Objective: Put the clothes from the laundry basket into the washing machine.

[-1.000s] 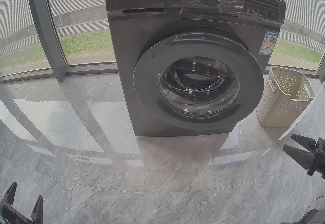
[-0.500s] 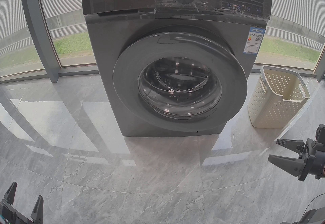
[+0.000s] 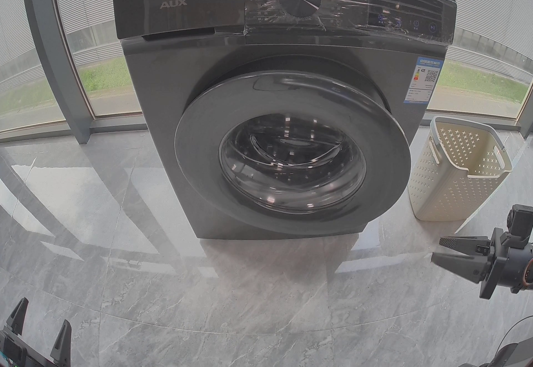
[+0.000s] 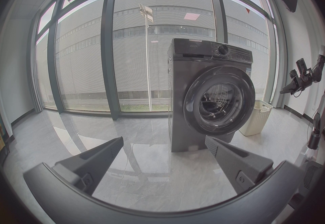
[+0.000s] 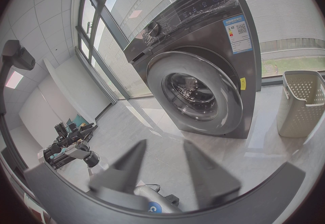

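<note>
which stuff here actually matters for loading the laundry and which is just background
For the job:
washing machine, its round door slightly open
laundry basket on the floor at the machine's right
left gripper and right gripper, fingers open

Just there:
window pillar
grey floor
sticker on the machine's front
</note>
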